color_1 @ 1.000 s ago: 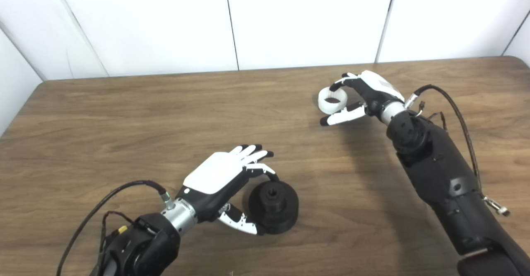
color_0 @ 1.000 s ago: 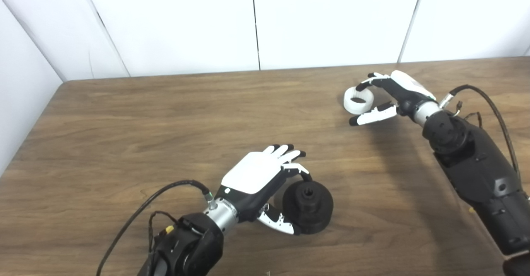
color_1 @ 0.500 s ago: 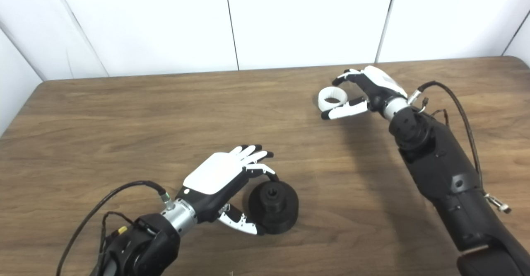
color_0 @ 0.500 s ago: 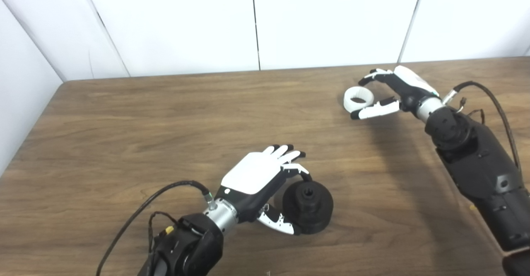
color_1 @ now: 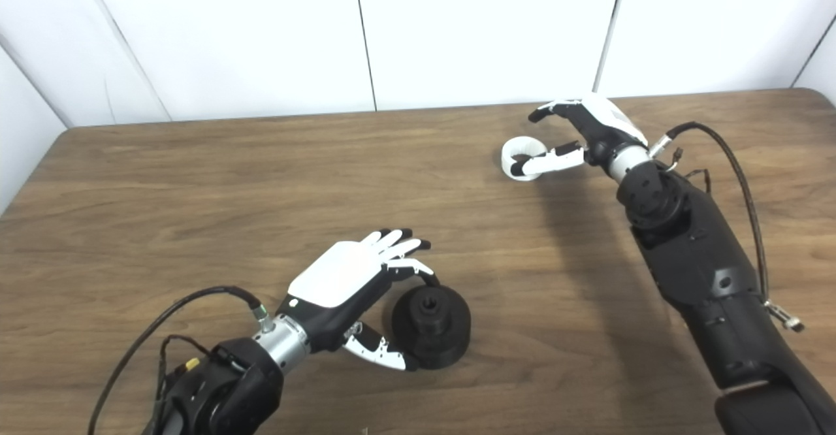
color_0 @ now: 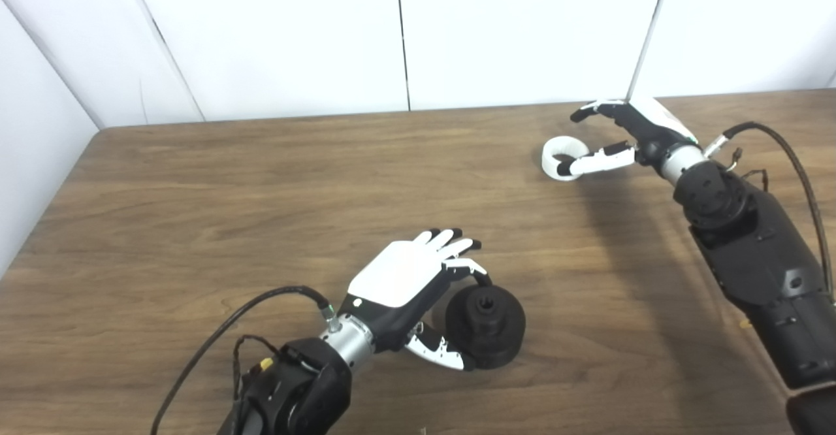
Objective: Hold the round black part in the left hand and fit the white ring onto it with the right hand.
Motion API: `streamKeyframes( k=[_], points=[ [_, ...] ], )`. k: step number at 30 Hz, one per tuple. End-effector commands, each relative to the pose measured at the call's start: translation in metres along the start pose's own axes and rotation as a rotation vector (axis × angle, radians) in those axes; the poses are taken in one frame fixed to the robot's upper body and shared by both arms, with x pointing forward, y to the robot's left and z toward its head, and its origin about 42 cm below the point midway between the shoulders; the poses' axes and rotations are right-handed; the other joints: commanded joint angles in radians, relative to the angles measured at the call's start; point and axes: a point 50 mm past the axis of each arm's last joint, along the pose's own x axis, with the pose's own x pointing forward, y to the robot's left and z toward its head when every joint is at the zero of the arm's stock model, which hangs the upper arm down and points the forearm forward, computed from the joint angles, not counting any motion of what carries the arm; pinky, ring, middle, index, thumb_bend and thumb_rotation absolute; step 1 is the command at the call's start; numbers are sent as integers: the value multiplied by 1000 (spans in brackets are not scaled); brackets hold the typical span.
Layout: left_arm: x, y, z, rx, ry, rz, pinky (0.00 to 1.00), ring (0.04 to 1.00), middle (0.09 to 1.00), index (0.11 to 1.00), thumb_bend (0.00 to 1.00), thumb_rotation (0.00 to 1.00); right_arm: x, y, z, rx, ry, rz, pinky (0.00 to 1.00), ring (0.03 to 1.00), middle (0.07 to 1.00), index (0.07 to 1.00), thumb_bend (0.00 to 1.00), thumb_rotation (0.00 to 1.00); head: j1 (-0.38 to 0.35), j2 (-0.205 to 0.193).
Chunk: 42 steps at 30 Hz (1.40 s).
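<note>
My right hand (color_0: pixel 627 136) is mostly open, with the white ring (color_0: pixel 559 157) still on the far table (color_0: pixel 196 187), so fitting waits while my left hand (color_0: pixel 418 285), fingers spread, only cradles the black part (color_0: pixel 486 324).

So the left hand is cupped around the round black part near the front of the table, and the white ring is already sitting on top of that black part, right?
Not quite. The left hand is cupped around the round black part, but the white ring is not on it. It lies far off on the table near the back right, at the right hand. The left eye view shows this.
</note>
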Motion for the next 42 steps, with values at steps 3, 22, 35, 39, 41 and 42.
streamKeyframes(
  k=[3,22,35,39,41,42],
  points=[
    [-3,0,-4,25,8,-16,1000,1000,952,709,902,243,12,-30,25,-34,-75,-69,882,971,913,788,947,433,-2,-1],
    [-6,4,-5,36,8,-13,1000,1000,954,711,905,248,22,-22,22,-50,-20,7,922,1000,932,813,933,449,10,2],
    [-8,5,-2,32,5,-9,1000,1000,953,710,904,233,24,-19,14,-51,-1,8,931,1000,935,810,928,459,16,4],
    [-7,6,-2,34,5,-4,1000,1000,950,708,906,231,24,-17,12,-45,-1,11,914,1000,929,808,925,442,18,5],
    [-7,6,-1,36,5,-4,1000,1000,950,708,905,232,23,-16,10,-43,2,14,916,1000,929,809,923,442,19,5],
    [-7,6,-1,36,4,-5,1000,1000,950,709,904,233,23,-15,10,-44,4,16,917,1000,929,810,922,445,19,6]
  ],
)
